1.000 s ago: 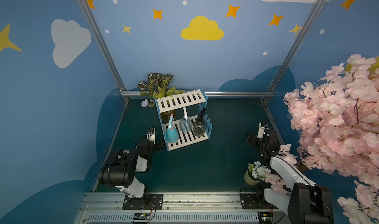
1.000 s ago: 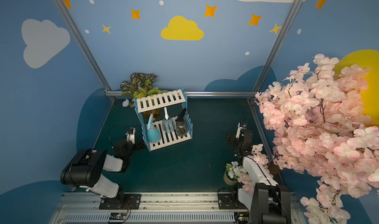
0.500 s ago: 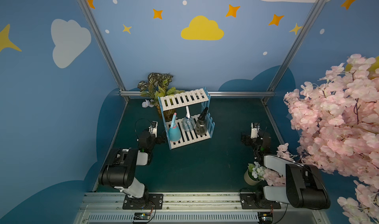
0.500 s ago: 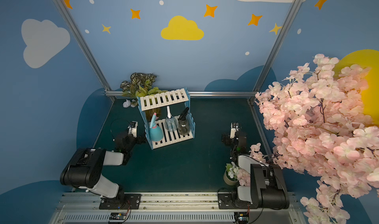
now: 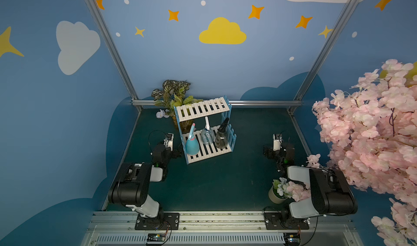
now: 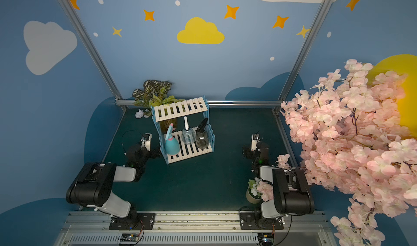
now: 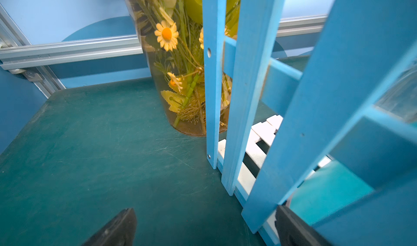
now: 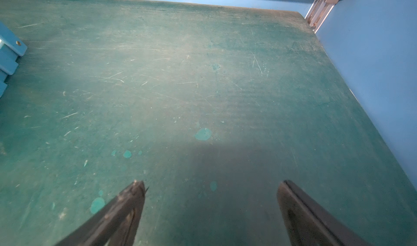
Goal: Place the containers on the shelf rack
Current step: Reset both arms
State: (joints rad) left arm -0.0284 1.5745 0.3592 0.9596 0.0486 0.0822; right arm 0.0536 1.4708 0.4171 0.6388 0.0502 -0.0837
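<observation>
The shelf rack stands at the back middle of the green table. Three containers stand upright in a row on its lower shelf: a light blue bottle, a clear bottle and a dark bottle. My left gripper is open and low beside the rack's left picket side, holding nothing. The light blue bottle shows through the pickets. My right gripper is open over bare table, well right of the rack's corner.
An amber vase of plants stands right behind the rack's left end. A cream pot of white flowers sits by the right arm's base. A pink blossom tree overhangs the right side. Blue walls and aluminium rails enclose the table.
Both arms still reach forward from their bases, with the wrists ending low on the table. The right wrist slid left. The rack shifted slightly to the right early on.
</observation>
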